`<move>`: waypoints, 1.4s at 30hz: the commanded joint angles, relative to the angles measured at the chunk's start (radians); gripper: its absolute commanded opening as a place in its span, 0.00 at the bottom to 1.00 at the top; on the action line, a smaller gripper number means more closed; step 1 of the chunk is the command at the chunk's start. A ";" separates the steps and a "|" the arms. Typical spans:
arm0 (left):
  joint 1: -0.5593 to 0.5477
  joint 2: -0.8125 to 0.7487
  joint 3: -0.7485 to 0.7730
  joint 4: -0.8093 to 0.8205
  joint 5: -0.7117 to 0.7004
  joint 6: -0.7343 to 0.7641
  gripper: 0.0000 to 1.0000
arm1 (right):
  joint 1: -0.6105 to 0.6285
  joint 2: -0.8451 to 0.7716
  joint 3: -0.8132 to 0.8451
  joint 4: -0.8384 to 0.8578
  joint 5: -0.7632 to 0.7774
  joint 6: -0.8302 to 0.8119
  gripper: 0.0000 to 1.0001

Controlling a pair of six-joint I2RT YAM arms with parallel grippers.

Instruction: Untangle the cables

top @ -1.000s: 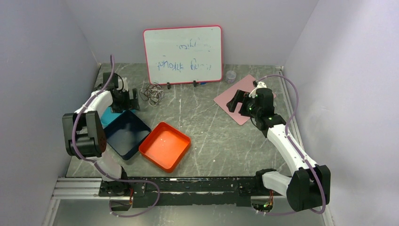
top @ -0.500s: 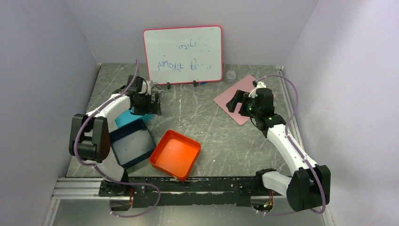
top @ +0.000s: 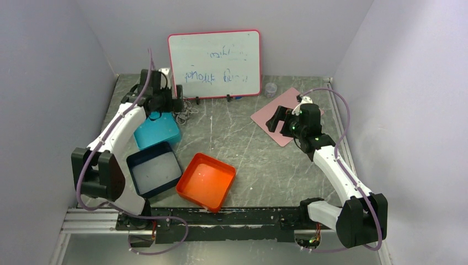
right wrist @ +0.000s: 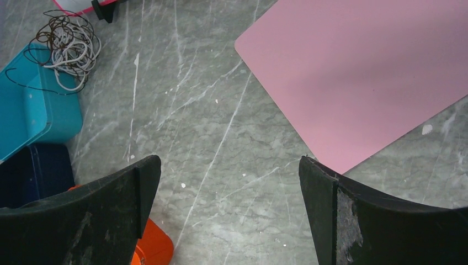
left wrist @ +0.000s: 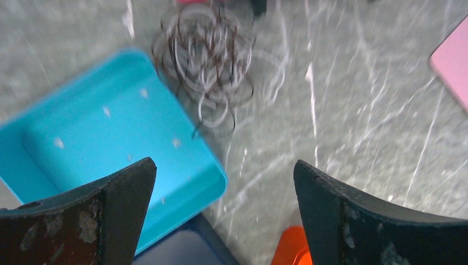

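Left fingers (left wrist: 83,221) farther back; whiteboard (top: 215,63) illegible

We see thin brown-and-white looped cables (left wrist: 207,72), a turquoise plastic tray (left wrist: 105,141), an orange plastic tray (top: 207,181), a flat pink mat (right wrist: 375,72).

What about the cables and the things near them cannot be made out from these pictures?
- cables: blurred in the left wrist view; number and crossings cannot be counted.
- Same cables, top view: too small, partly covered by the left gripper.
- whiteboard writing, top view: too small and faint to read.
- navy tray, right wrist view: cut off by the left edge and a finger.
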 commanded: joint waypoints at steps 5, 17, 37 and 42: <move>0.000 0.247 0.289 0.054 -0.049 0.071 0.99 | -0.009 -0.015 0.002 -0.013 0.018 -0.012 1.00; 0.002 0.549 0.481 0.008 -0.067 0.131 0.99 | -0.009 -0.001 -0.006 -0.013 0.011 -0.024 1.00; -0.063 0.640 0.461 0.025 -0.007 0.132 0.66 | -0.008 -0.012 -0.002 -0.018 0.004 -0.021 1.00; -0.121 0.607 0.407 0.040 0.012 0.107 0.46 | -0.009 -0.017 -0.001 -0.026 0.013 -0.025 1.00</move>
